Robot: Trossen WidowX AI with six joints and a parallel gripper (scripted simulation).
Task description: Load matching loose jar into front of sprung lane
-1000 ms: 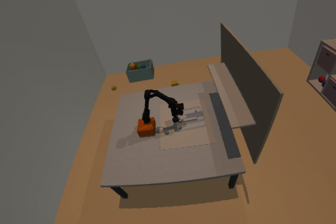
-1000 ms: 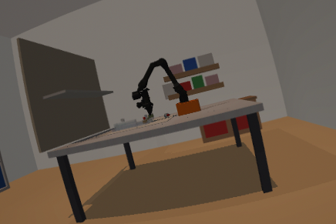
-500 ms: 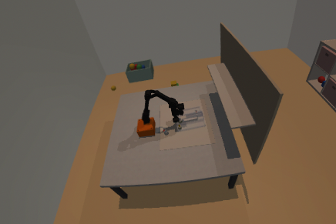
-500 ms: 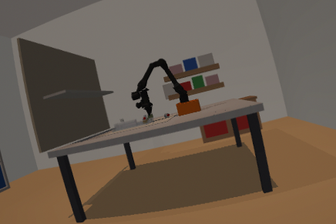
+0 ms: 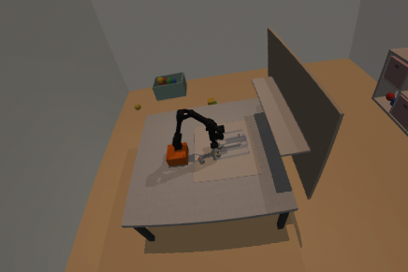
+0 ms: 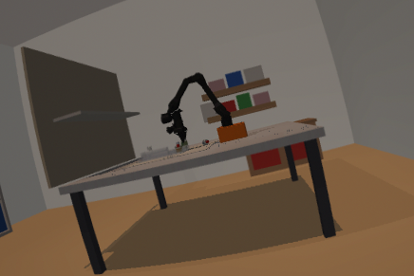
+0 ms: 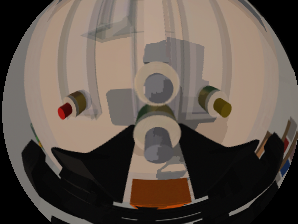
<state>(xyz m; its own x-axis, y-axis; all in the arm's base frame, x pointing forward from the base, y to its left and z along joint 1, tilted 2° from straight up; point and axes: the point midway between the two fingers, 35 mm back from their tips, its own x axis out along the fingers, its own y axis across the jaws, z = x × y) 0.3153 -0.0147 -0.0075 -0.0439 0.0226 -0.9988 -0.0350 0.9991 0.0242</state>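
In the wrist view my gripper (image 7: 156, 128) is shut on a jar (image 7: 158, 145) with a cream rim, a grey knob and a green band. My gripper also shows low over the mat in the top view (image 5: 215, 146) and the exterior view (image 6: 184, 143). A second jar (image 7: 156, 85) with a cream rim and grey knob stands directly beyond the held one, in line with it; their rims look close or touching. Clear lane walls (image 7: 181, 20) run away from me. The front stop and the held jar's base are hidden, so I cannot tell whether it rests on the lane floor.
A red-knobbed jar (image 7: 72, 104) stands to the left and a yellow-knobbed jar (image 7: 215, 101) to the right, both near the gripper. A small red and white item (image 5: 201, 159) (image 6: 205, 142) lies near the orange base (image 5: 178, 154). A raised shelf (image 5: 281, 115) spans the far side.
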